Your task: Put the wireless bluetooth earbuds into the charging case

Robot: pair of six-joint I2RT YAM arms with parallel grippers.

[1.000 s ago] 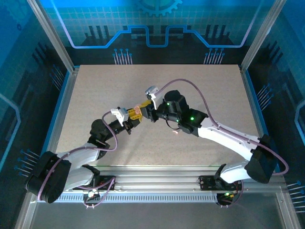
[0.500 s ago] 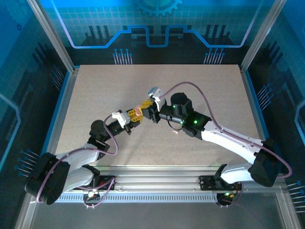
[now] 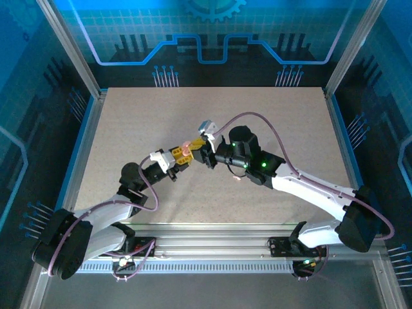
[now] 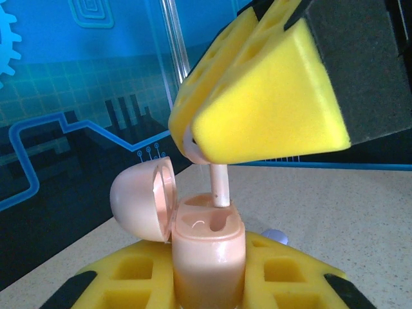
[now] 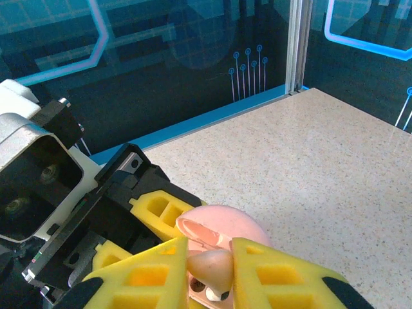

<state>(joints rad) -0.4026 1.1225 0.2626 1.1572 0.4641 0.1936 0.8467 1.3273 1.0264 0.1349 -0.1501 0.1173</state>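
Note:
A pale pink charging case (image 4: pixel 207 248) stands upright with its lid (image 4: pixel 143 199) swung open to the left. My left gripper (image 4: pixel 207 286) is shut on the case's body. My right gripper (image 5: pixel 215 277) is shut on a pale pink earbud (image 5: pixel 212 267). From the left wrist view the right gripper's yellow fingers (image 4: pixel 270 109) come in from the upper right, and the bud's stem (image 4: pixel 221 185) points down with its tip at the case's rear slot. The front slot (image 4: pixel 215 223) is bare. From above, both grippers meet over the table's middle, left gripper (image 3: pixel 175 158) and right gripper (image 3: pixel 196 152).
A small pale bud-like thing (image 3: pixel 237 178) lies on the speckled table (image 3: pixel 129 122) beside the right arm. A lilac rounded thing (image 4: pixel 277 236) peeks out behind the case. Metal posts and blue panels wall the table's edges.
Both grippers have shifted slightly while staying together; the right wrist turned and the bud sits lower over the case. Both grips are unchanged.

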